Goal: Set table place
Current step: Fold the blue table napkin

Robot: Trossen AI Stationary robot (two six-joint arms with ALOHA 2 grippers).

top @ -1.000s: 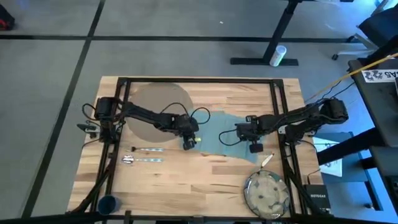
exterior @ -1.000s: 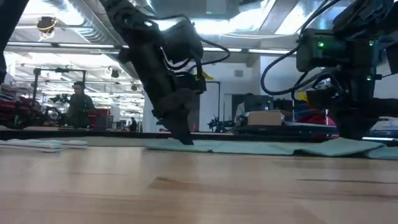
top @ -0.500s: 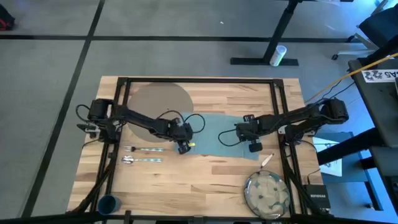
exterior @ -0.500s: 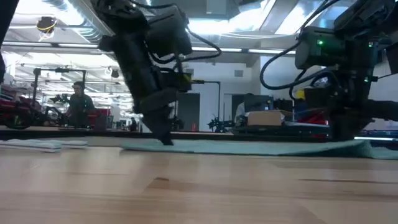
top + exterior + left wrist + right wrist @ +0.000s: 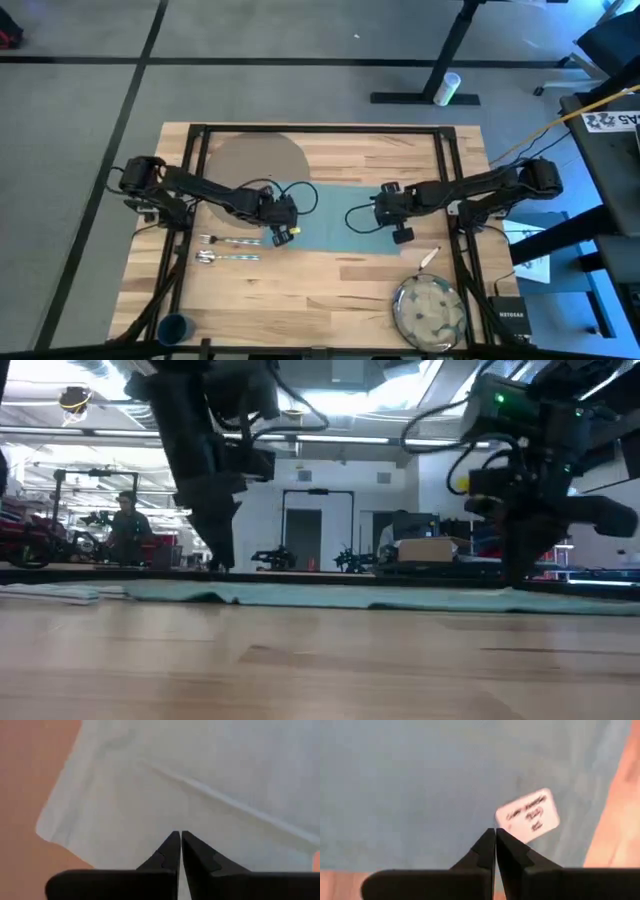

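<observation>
- Left gripper (image 5: 281, 232) hovers empty above the left part of the teal napkin (image 5: 335, 210), fingers pressed together.
- Right gripper (image 5: 399, 232) clamps its right edge.
- Napkin lies spread mid-table (image 5: 330, 290), beside the placemat (image 5: 245, 160).

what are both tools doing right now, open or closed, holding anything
Left tool: closed, empty, just above the left part of the teal napkin.
Right tool: closed, pinching the napkin near its white tag.

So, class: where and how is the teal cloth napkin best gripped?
Pinch its two ends from above: the teal rectangular cloth napkin lies flat and limp on the wooden table, so probably only edges lift. The right tool is shut there; the left tool is shut and empty just above.
</observation>
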